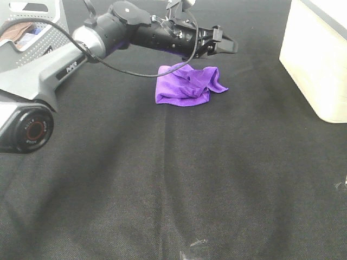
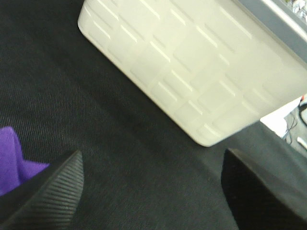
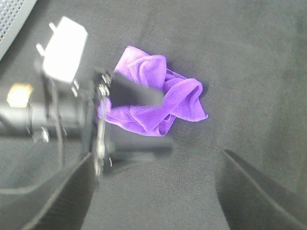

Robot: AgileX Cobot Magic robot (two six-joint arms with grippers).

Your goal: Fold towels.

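Note:
A crumpled purple towel (image 1: 187,85) lies bunched on the black table cloth (image 1: 162,189). My left gripper (image 1: 229,45) hovers well above the table by the towel's far edge, open and empty. In the left wrist view its fingers (image 2: 48,196) stand wide apart, with a corner of the towel (image 2: 12,160) beside one of them. My right gripper (image 3: 153,201) is open and empty, high above the towel (image 3: 158,103) and the left gripper (image 3: 148,120). The right arm does not show in the exterior view.
A large cream-white box (image 1: 320,59) stands on the right side of the table and also shows in the left wrist view (image 2: 192,62). A joint of the left arm and a grey perforated panel (image 1: 38,43) sit at the far left.

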